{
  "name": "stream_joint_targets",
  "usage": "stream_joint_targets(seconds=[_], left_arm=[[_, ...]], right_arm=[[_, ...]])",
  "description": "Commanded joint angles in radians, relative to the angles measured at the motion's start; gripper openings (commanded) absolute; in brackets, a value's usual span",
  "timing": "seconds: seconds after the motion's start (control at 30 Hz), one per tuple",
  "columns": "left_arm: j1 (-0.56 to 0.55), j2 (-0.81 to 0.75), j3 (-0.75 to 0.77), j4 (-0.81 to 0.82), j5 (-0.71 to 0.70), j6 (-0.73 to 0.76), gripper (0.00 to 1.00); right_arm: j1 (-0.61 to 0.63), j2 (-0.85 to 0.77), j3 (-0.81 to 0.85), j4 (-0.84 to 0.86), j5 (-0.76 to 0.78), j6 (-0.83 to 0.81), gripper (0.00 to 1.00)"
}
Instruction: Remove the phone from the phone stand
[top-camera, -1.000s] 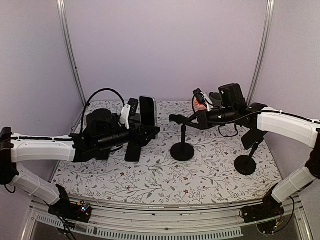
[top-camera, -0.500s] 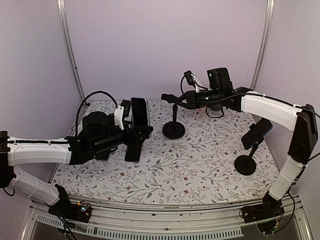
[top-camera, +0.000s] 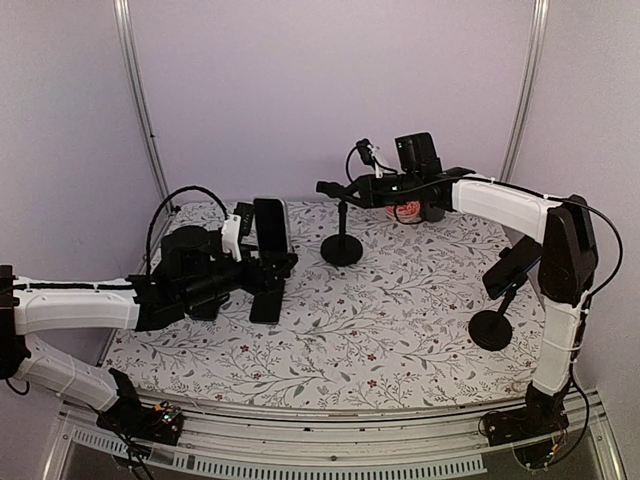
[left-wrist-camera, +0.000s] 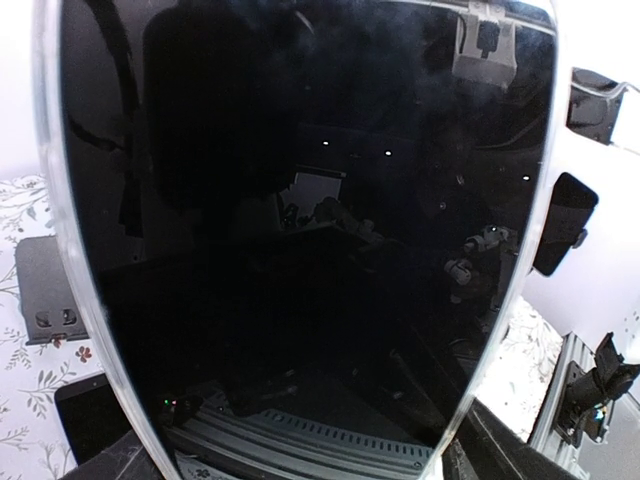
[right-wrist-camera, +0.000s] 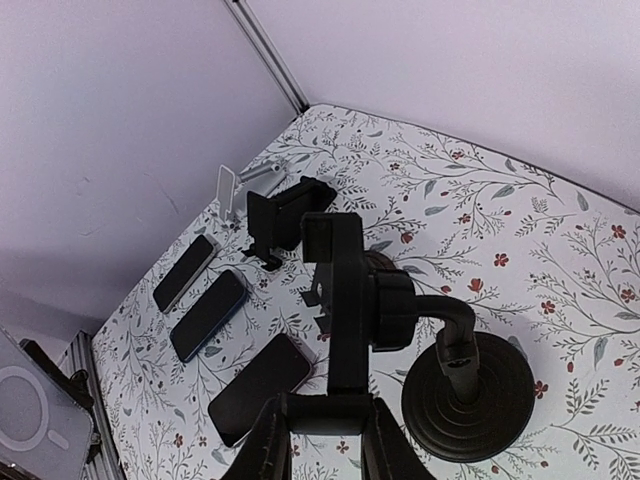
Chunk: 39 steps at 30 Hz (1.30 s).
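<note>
The phone (top-camera: 270, 228) is gripped upright by the left fingers (top-camera: 284, 264), clear at nine o'clock of the phone stand (top-camera: 341, 250) clamped in the right fingers (right-wrist-camera: 268, 440).

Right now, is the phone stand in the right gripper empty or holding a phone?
Empty: the phone stand shows a bare cradle; the phone is apart, in the left gripper.
</note>
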Motion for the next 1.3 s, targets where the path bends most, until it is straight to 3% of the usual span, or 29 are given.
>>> stream_joint_targets(seconds=[0.0,0.73,0.93,1.07,1.27], left_arm=[[0.020,-0.024,-0.010,0.065,-0.005,0.000,0.32],[0.040,-0.002,-0.026,0.079,0.007,0.000,0.32],[0.040,0.009,-0.017,0.067,0.008,-0.002,0.32],[0.039,0.020,0.000,0.048,0.006,-0.006,0.32],[0.031,0.054,0.042,-0.011,-0.017,-0.014,0.31]], right_arm=[[-0.016,0.038,0.088,0.097,-0.010,-0.013,0.00],[-0.020,0.175,0.157,0.139,-0.045,-0.014,0.02],[-0.021,0.170,0.156,0.126,-0.057,-0.008,0.18],[-0.020,0.145,0.150,0.121,-0.053,-0.009,0.37],[-0.020,0.104,0.147,0.115,-0.058,-0.010,0.57]])
